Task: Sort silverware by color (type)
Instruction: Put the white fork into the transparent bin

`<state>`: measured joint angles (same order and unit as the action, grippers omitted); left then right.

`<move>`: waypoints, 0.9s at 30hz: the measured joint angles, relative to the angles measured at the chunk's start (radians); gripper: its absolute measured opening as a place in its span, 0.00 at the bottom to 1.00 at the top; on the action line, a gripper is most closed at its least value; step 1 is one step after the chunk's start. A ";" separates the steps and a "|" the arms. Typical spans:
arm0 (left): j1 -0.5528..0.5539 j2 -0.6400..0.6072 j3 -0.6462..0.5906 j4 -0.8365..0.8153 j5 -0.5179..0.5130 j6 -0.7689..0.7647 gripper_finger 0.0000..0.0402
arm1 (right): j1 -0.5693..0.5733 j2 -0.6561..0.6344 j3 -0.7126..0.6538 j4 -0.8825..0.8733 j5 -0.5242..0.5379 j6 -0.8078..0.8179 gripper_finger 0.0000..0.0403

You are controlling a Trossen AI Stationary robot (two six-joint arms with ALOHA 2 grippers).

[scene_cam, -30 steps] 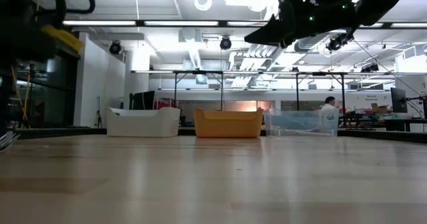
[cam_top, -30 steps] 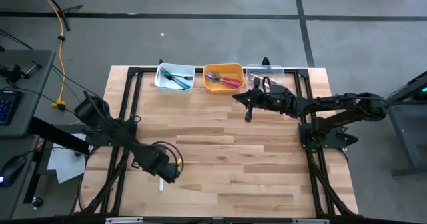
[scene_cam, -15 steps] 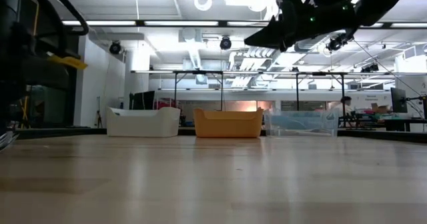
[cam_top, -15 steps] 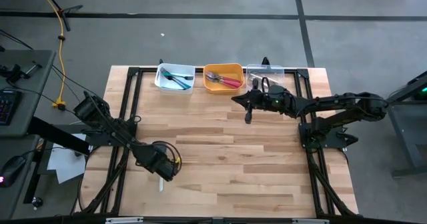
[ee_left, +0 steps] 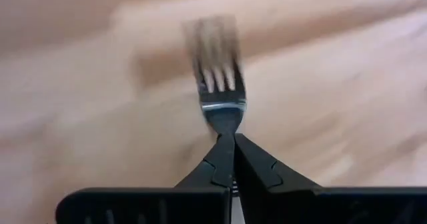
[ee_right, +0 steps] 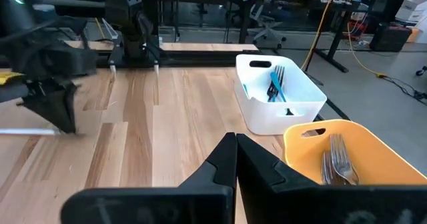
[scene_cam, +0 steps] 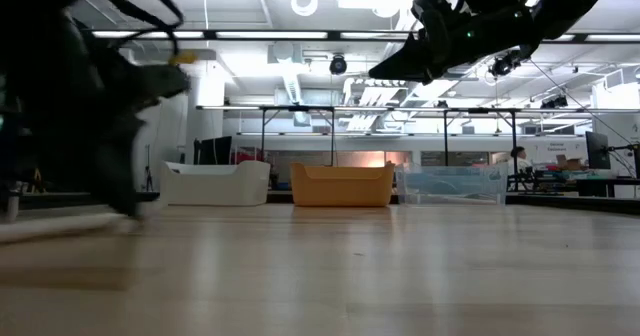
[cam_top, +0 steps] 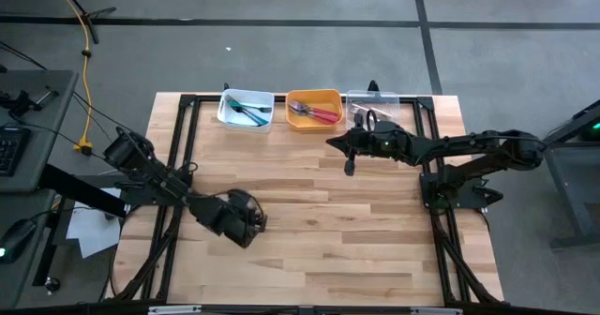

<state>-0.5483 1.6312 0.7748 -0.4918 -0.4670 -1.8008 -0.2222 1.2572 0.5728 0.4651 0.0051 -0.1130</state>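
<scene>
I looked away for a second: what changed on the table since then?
The left claw shut on the white-handled fork near the table's front left and swung it toward the middle. The right claw, shut and empty, stayed near the clear bin; the bins did not move.

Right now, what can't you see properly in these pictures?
- Fork: left wrist view, its handle is hidden between the shut fingers of the left gripper, so its colour cannot be told; the tines are blurred.
- High view: the left gripper covers that fork completely.
- Clear bin: high view, the right gripper and its arm hide part of it; contents too small to tell.
- Low view: bin walls hide whatever lies inside the white bin and orange bin.
</scene>
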 joint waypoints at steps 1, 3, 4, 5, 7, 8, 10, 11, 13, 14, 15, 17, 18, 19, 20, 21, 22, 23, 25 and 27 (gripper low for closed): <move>0.023 0.000 -0.030 0.078 -0.033 0.044 0.00 | 0.000 0.000 0.000 -0.005 0.000 0.000 0.00; 0.084 0.001 -0.099 0.236 -0.091 0.150 0.00 | 0.000 0.000 0.000 -0.014 0.000 -0.001 0.00; 0.119 0.001 -0.135 0.333 -0.112 0.219 0.00 | -0.001 0.000 0.000 -0.017 0.000 -0.001 0.00; 0.156 0.001 -0.171 0.445 -0.128 0.295 0.00 | -0.001 0.000 0.000 -0.021 0.000 -0.001 0.00; 0.235 0.001 -0.242 0.685 -0.146 0.461 0.00 | -0.001 0.000 0.000 -0.025 0.000 0.000 0.00; 0.277 0.001 -0.274 0.801 -0.139 0.547 0.00 | 0.000 0.000 0.000 -0.028 0.000 0.001 0.00; 0.368 0.001 -0.329 0.997 -0.079 0.696 0.00 | 0.000 0.000 0.000 -0.033 0.001 0.011 0.00; 0.411 0.001 -0.347 1.065 -0.026 0.759 0.00 | 0.000 0.000 0.000 -0.038 0.001 0.026 0.00; 0.490 0.001 -0.364 1.147 0.141 0.887 0.00 | 0.000 0.000 0.000 -0.049 0.001 0.046 0.00; 0.519 0.001 -0.360 1.157 0.227 0.935 0.01 | 0.000 0.000 0.000 -0.055 0.003 0.053 0.00; 0.541 0.001 -0.350 1.152 0.301 0.978 0.01 | 0.000 0.000 0.000 -0.060 0.011 0.054 0.00; 0.563 0.001 -0.316 1.110 0.404 1.085 0.04 | 0.000 0.000 0.000 -0.065 0.034 0.053 0.00; 0.563 0.000 -0.293 1.075 0.438 1.153 0.06 | 0.000 0.000 0.000 -0.065 0.050 0.047 0.00; 0.559 0.000 -0.269 1.029 0.467 1.225 0.08 | -0.001 0.000 0.000 -0.064 0.059 0.038 0.00; 0.553 0.000 -0.243 0.977 0.491 1.297 0.10 | -0.001 0.000 0.000 -0.063 0.073 0.026 0.00; 0.547 0.000 -0.214 0.916 0.509 1.369 0.12 | -0.001 0.000 0.000 -0.058 0.080 0.011 0.00; 0.542 0.000 -0.186 0.852 0.530 1.441 0.14 | -0.001 0.000 0.000 -0.051 0.090 0.001 0.00; 0.537 0.000 -0.159 0.788 0.552 1.506 0.16 | -0.001 0.000 0.001 -0.048 0.091 -0.004 0.00; 0.532 0.000 -0.109 0.680 0.581 1.616 0.19 | -0.001 0.000 0.002 -0.050 0.092 -0.010 0.00; 0.532 0.000 -0.064 0.607 0.611 1.707 0.22 | -0.001 0.000 0.002 -0.056 0.091 -0.011 0.00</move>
<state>-0.0162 1.6314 0.7105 0.1152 0.1442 -0.0942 -0.2228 1.2575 0.5747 0.4093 0.0963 -0.1240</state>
